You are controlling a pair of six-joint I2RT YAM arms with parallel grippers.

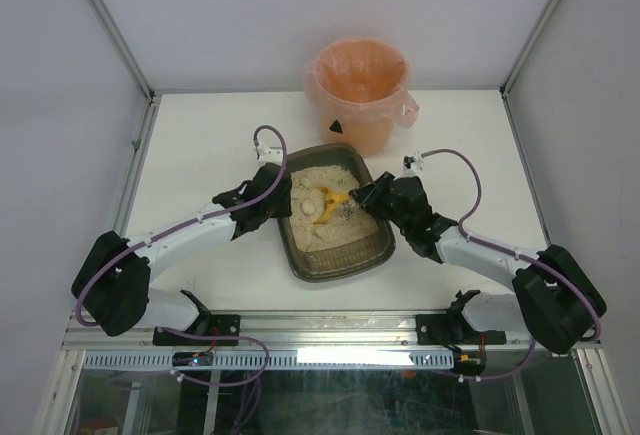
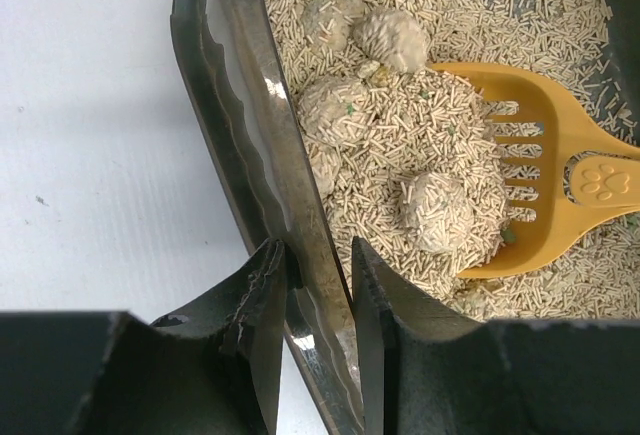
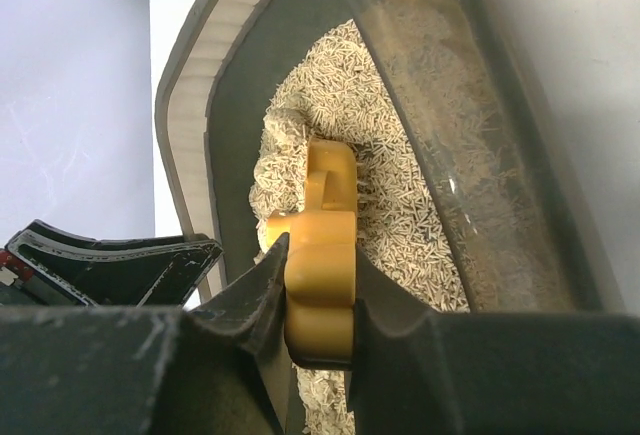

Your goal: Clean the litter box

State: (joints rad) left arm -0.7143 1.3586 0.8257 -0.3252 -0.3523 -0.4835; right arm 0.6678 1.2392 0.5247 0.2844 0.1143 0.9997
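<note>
The litter box (image 1: 342, 269) is a dark tray of beige pellet litter in the middle of the table. My left gripper (image 1: 281, 195) is shut on its left rim (image 2: 235, 105), one finger outside the wall and one inside (image 2: 315, 251). My right gripper (image 1: 369, 195) is shut on the handle of the yellow slotted scoop (image 1: 333, 205), seen end-on in the right wrist view (image 3: 322, 255). The scoop blade (image 2: 560, 145) lies in the litter, heaped with pellets and a round clump (image 2: 440, 212). More clumps (image 2: 395, 37) sit beside it.
An orange-pink bag-lined bucket (image 1: 358, 80) stands just behind the litter box at the table's far edge. Metal frame posts rise at the back corners. White tabletop (image 1: 200, 145) lies on both sides of the tray.
</note>
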